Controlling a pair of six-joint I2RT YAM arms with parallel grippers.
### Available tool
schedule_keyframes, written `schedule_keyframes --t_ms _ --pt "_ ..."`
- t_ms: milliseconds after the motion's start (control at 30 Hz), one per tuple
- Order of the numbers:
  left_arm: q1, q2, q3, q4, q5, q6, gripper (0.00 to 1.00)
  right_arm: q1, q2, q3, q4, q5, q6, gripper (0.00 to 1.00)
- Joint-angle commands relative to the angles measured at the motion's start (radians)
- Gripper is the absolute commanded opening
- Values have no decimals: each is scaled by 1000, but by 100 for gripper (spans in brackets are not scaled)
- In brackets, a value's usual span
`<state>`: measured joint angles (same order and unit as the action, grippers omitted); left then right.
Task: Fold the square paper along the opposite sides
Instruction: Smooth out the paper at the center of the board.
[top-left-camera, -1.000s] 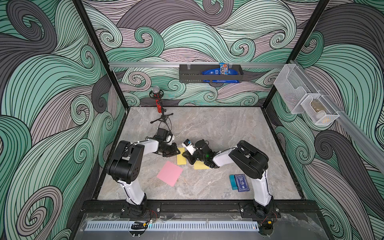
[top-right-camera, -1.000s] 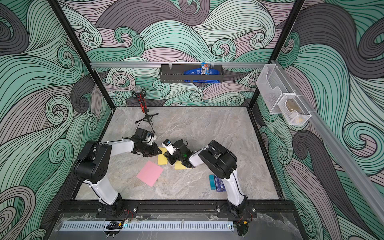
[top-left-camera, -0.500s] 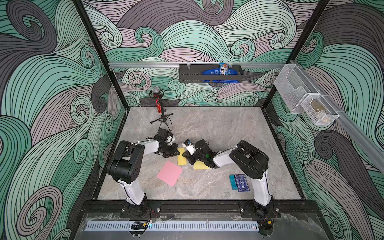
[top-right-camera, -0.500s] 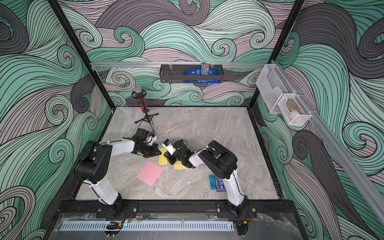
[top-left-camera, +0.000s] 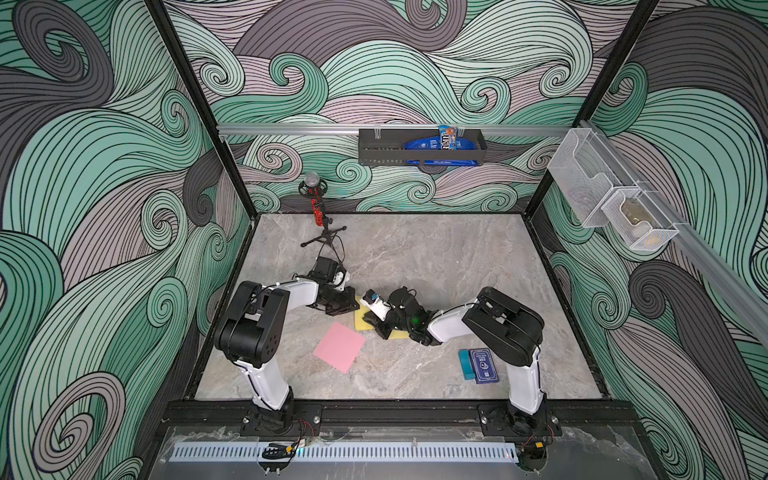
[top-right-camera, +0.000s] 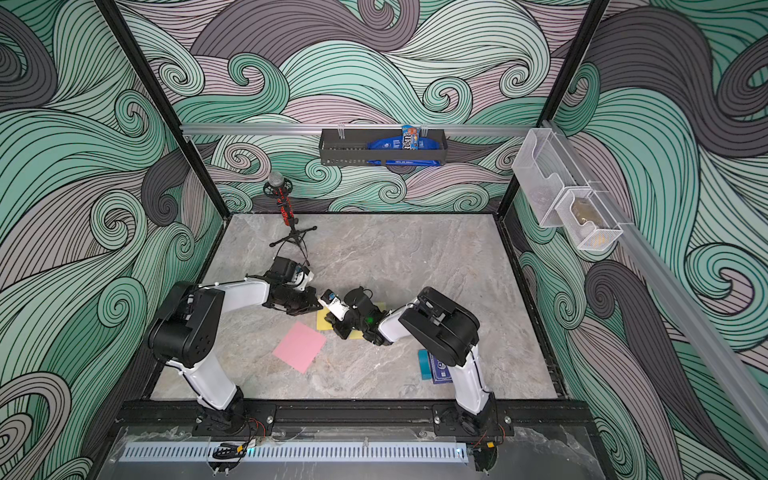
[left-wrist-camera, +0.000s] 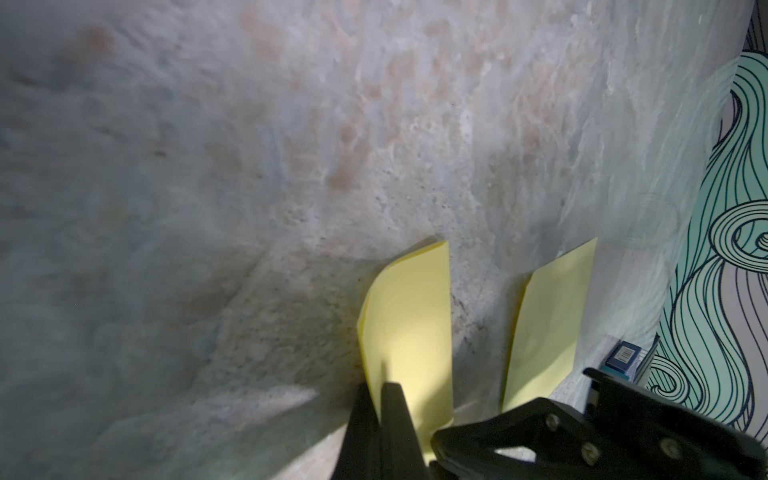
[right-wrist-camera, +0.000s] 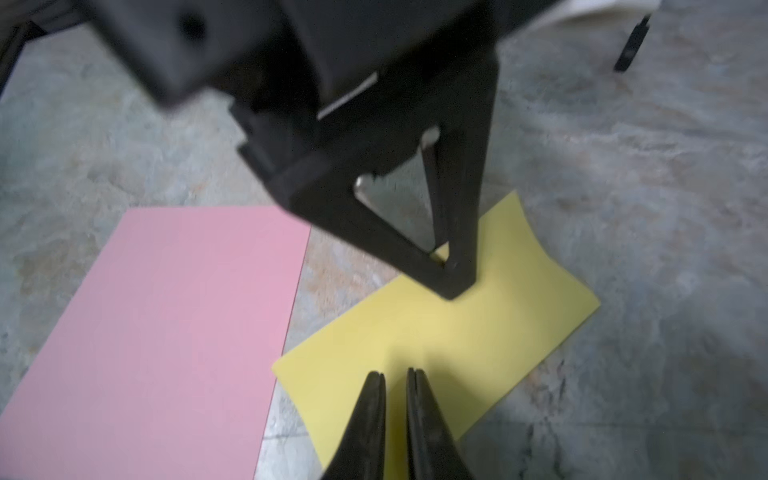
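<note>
My left gripper (right-wrist-camera: 453, 274) is pinched on the yellow paper (right-wrist-camera: 478, 332)'s edge; my right gripper (right-wrist-camera: 395, 386), jaws nearly together, presses it flat beside the pink paper (right-wrist-camera: 166, 332).

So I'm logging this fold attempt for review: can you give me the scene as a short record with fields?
work surface: grey marble-look tabletop
paper being folded: yellow square paper sheet, one edge curled up
left gripper: shut, tips on the yellow sheet
right gripper: jaws nearly together, over the yellow sheet's near edge; grip unclear
spare sheet: pink square paper, flat, beside the yellow one, untouched
other item: blue card box near the right arm's base
fold: not yet finished
</note>
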<state>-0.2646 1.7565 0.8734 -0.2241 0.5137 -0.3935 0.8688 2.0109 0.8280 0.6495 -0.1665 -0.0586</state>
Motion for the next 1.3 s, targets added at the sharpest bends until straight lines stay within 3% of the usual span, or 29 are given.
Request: schedule_keyframes --t_ms 0,733,867,967,1267 --pt "-7 15 -14 -53 -42 8 0 2 21 -53 -16 50 -57 14" --pt "-8 25 -11 -55 -40 6 0 42 -137 -247 -57 134 -53 15" --pt "-13 22 -17 -55 -37 7 0 -16 -195 -154 -9 -7 40 16" --pt "-15 17 -20 -55 -37 9 0 -57 -148 -50 61 -81 97 16" --pt "-16 20 -20 -49 -20 5 0 -98 115 242 -30 -85 23 15"
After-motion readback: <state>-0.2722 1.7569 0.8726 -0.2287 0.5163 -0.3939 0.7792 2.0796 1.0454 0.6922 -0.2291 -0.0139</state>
